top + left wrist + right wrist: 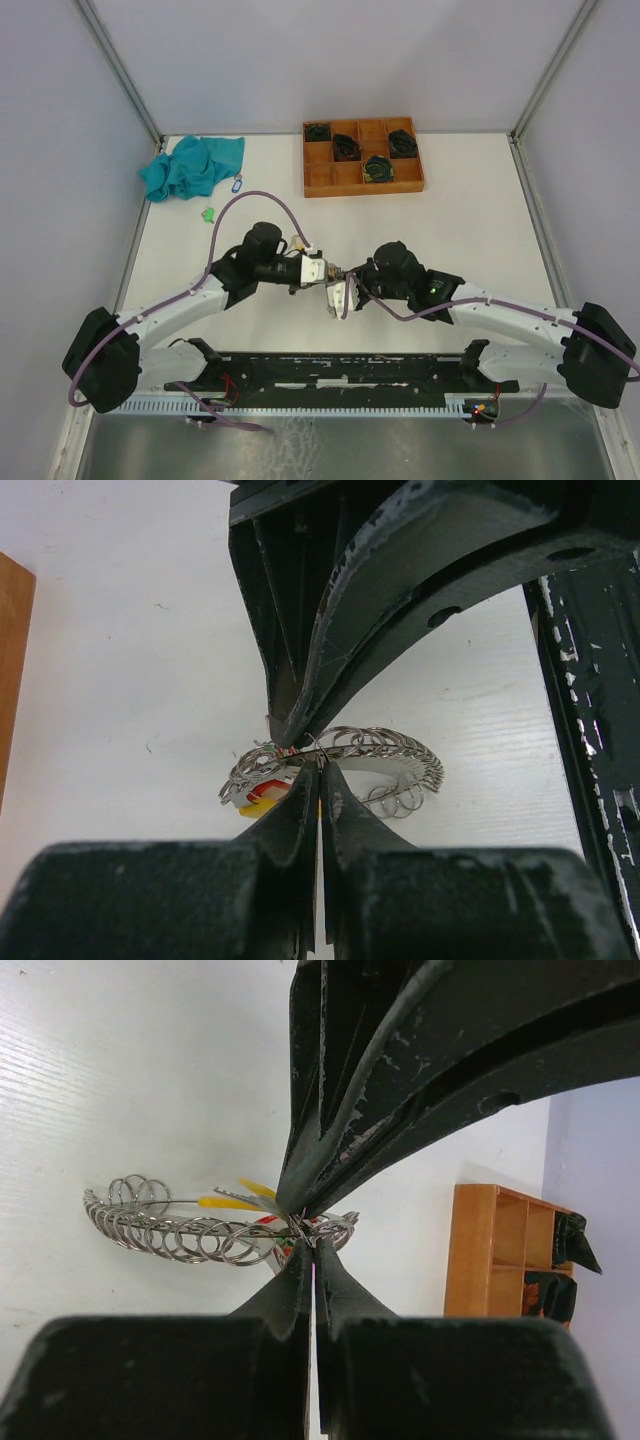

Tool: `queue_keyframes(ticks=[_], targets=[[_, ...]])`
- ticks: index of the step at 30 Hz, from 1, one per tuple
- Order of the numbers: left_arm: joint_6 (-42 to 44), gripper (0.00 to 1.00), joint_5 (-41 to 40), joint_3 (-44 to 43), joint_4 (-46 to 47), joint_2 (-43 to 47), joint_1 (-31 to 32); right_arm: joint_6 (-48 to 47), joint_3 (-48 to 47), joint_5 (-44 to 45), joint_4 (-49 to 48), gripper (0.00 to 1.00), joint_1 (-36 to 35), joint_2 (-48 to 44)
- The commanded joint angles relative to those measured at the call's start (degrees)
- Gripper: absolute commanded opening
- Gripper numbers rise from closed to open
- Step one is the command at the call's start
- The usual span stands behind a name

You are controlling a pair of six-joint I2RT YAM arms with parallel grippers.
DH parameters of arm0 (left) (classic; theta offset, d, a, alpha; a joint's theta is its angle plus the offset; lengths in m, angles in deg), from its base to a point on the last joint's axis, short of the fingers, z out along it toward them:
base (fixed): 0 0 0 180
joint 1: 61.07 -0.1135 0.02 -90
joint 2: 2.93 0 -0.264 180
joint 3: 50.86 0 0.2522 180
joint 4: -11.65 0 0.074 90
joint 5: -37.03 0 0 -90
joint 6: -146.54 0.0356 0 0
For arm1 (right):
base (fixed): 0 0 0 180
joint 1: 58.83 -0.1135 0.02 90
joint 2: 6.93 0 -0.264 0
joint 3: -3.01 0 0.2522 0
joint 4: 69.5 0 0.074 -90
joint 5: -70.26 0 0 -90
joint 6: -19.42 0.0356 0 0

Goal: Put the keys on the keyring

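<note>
My left gripper (318,767) and right gripper (308,1247) meet tip to tip on the near side of the wooden tray (362,189), well apart from it. Both are clenched on the wire keyring (392,748) at nearly the same spot. The yellow-tagged key (225,1202) sits right at that pinch. I cannot tell whether it is threaded. The green-tagged key (208,213) and blue-tagged key (237,184) lie left of the tray.
</note>
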Motion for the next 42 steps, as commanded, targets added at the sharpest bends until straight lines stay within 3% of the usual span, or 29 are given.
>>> queue_keyframes(ticks=[1,19,34,42], targets=[[-2.6,0.03,1.9,-4.4,2.0,-1.4,-0.2,-0.6,-1.3,-2.9,-7.7,0.0,-2.2,-2.5],[-7.1,0.03,8.6,-7.7,-0.6,-6.2,-3.1,0.3,0.3,-3.3,-9.8,0.01,-2.9,-6.3],[-7.4,0.03,7.1,-6.0,1.9,-4.0,-3.9,2.5,2.5,0.6,-12.4,0.01,-0.3,-7.5],[-8.2,0.03,0.7,-2.4,6.0,0.5,-3.8,9.0,4.6,-0.7,-15.5,0.0,3.6,-7.4]])
